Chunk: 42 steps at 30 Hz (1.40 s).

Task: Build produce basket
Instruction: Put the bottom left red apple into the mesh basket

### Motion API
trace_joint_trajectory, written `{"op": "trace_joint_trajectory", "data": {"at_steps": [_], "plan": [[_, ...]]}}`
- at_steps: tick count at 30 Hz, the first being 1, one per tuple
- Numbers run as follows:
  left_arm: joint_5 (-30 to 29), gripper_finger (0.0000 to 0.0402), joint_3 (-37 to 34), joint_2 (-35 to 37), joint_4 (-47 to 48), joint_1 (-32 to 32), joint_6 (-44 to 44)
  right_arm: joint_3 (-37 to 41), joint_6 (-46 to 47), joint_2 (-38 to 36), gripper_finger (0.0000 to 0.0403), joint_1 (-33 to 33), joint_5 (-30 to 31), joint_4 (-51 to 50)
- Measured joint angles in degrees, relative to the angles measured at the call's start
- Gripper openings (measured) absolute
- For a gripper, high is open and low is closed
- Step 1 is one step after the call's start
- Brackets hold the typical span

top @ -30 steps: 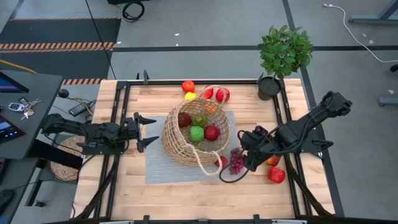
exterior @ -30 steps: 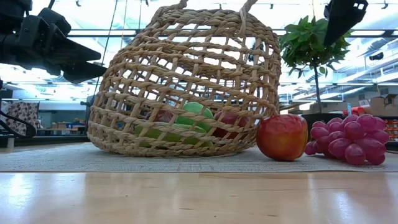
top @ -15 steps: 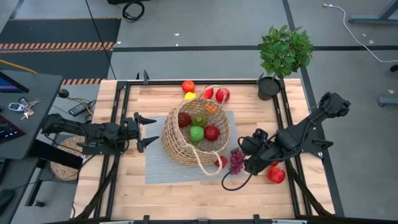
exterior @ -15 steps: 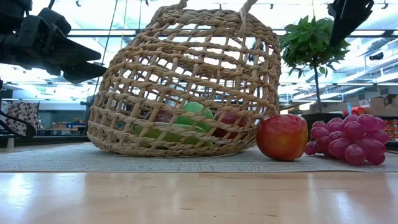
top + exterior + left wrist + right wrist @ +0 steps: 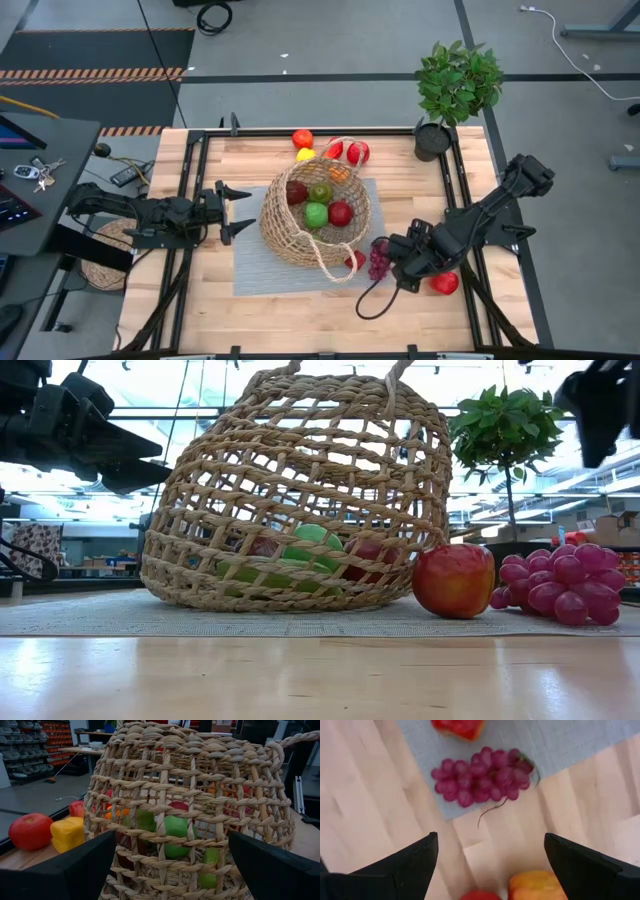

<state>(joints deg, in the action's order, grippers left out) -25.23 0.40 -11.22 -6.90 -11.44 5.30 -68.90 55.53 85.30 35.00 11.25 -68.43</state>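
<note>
A: Start with the big things. What does the overhead camera give that the others don't?

B: The whole wooden worktop [image 5: 200,300] with a grey mat [image 5: 255,270] in its middle, and the basket [image 5: 315,222] on that mat, seen straight down its mouth: a dark red piece, a brownish-green one, a green apple [image 5: 316,214] and a red apple inside, the looped handle lying towards the near edge. It also shows the potted plant [image 5: 455,85] at the far right corner and a few fruits behind the basket.

A: And the table-level view?

B: It shows the basket's [image 5: 300,490] side: tan, open wicker lattice, domed, with green and red pieces visible through the gaps. A red-and-yellow apple [image 5: 455,580] stands just beside it on the mat, and the purple grapes [image 5: 560,582] just beside that.

A: The arms?

B: The left gripper [image 5: 232,212] hovers just left of the basket, fingers wide apart, holding nothing. Its wrist camera looks through the weave at a green apple [image 5: 176,827], and past the basket's side at a red fruit [image 5: 30,831] and a yellow piece [image 5: 67,832] on the worktop.

A: The right one?

B: The right gripper [image 5: 398,262] sits over the near right part of the worktop, beside the grapes [image 5: 379,260]. Its own view shows its fingers [image 5: 400,865] spread with nothing between them, the grapes [image 5: 482,780] lying on the mat's corner, and an orange piece [image 5: 537,886] close by on bare wood
</note>
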Motion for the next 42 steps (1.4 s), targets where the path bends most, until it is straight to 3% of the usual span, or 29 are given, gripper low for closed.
{"op": "trace_joint_trajectory", "data": {"at_steps": [7,18,25,29,37,42], "plan": [[-0.02,0.0394,0.0,0.0,0.02,-0.02,-0.02,0.0,5.71,-0.76,0.036,4.16,2.16,1.85],[-0.02,0.0394,0.0,0.0,0.0,-0.02,0.0,0.0,4.49,-0.81,0.036,5.52,5.1,16.45],[0.0,0.0394,0.0,0.0,0.0,-0.01,-0.01,0.0,-2.91,2.49,0.0359,10.26,18.39,25.39],[0.0,0.0394,0.0,0.0,0.0,-0.01,0.0,0.0,-1.75,7.78,0.0359,11.76,25.86,23.86],[-0.01,0.0394,0.0,0.0,-0.04,-0.02,-0.01,0.02,-0.43,20.18,0.0359,10.69,33.45,26.34],[0.0,0.0394,0.0,0.0,-0.02,-0.01,0.0,0.02,3.36,23.45,0.0359,9.77,35.48,25.5]]}}
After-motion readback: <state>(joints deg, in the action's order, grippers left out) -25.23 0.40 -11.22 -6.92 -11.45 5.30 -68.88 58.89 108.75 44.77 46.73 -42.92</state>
